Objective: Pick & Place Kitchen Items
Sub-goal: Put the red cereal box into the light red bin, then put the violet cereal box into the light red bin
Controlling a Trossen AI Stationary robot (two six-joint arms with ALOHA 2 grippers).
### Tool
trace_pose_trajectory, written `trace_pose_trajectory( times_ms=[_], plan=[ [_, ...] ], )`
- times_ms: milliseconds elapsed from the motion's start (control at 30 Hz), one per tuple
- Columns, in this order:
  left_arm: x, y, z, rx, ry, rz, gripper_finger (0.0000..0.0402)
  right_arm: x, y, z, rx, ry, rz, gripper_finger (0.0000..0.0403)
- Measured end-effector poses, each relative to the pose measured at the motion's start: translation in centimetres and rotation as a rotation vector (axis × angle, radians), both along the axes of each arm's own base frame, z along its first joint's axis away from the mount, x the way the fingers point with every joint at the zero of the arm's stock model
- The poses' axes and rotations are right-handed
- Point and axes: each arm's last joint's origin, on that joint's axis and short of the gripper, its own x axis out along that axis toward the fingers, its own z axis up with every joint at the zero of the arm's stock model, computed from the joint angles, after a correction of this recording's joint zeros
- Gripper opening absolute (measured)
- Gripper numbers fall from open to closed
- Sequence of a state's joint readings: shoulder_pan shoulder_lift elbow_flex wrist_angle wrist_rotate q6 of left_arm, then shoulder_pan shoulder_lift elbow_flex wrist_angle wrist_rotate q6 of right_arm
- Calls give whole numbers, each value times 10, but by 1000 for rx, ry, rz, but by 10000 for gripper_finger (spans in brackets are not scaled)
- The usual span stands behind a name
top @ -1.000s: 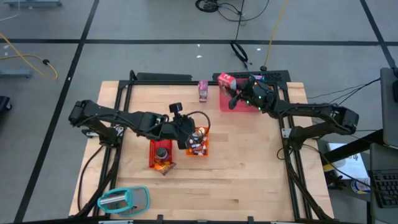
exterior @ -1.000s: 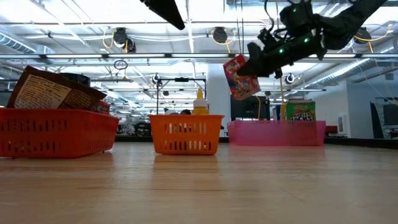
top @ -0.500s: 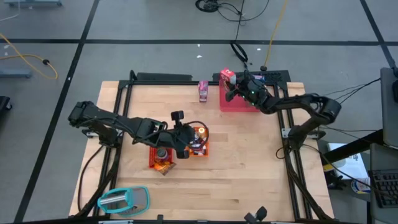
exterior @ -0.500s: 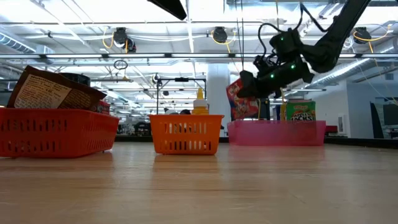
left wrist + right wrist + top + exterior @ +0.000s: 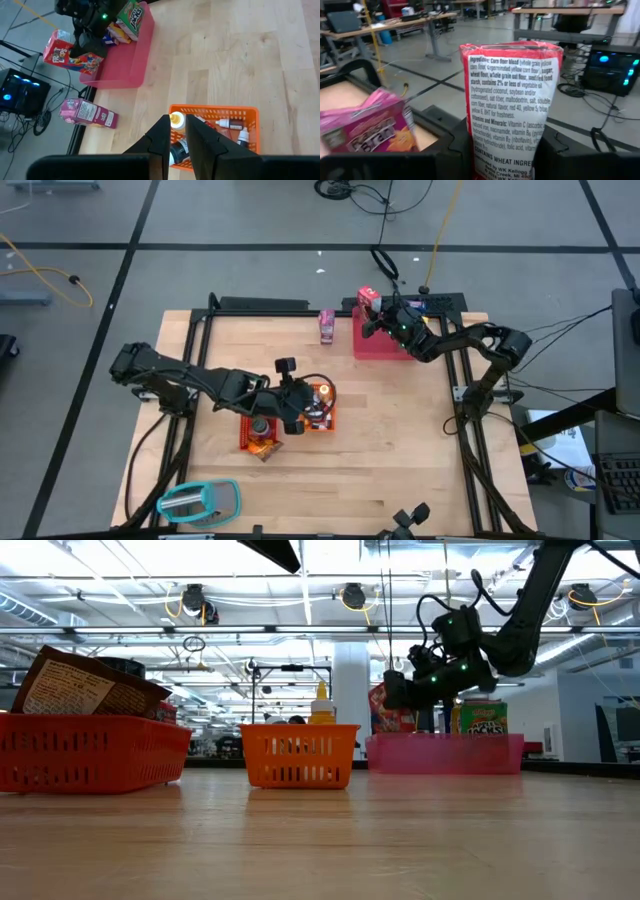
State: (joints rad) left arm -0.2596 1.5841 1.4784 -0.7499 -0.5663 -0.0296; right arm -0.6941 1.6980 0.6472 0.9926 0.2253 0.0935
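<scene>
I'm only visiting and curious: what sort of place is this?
Probably a robot lab in a big open workshop: two arms share a wooden table, desks with computers stand behind, and the right gripper holds a red cereal box.

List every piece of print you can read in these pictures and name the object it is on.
"Ingredients: Corn flour blend", "Vitamins and Minerals", "CONTAINS WHEAT INGREDIENTS": red cereal box in the right tool.
"JACKS": green box in the pink tray.
Pink carton, brown packet: print too blurred to read.
</scene>
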Motion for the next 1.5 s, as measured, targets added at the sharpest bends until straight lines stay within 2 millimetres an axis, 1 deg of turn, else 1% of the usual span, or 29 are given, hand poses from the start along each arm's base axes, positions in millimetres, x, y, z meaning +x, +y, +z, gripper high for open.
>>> trace_pose_trajectory(
  times_ms=[233,600,1000,1167,1333,1500],
  plan=[
    [1,0,1,10,-9,-13,63,2,-2,1,-41,-40,-5,127],
    [2,0,1,13,-12,-17,63,2,-2,1,-46,-42,-7,179],
    [1,0,1,12,-12,-16,63,2,-2,0,-37,-31,-6,227],
    [1,0,1,12,-12,-16,63,2,-2,0,-37,-31,-5,236],
    [2,0,1,12,-12,-16,63,4,0,-1,-33,-26,4,234],
    [2,0,1,11,-12,-15,63,7,3,3,-58,-58,25,236]
  ],
)
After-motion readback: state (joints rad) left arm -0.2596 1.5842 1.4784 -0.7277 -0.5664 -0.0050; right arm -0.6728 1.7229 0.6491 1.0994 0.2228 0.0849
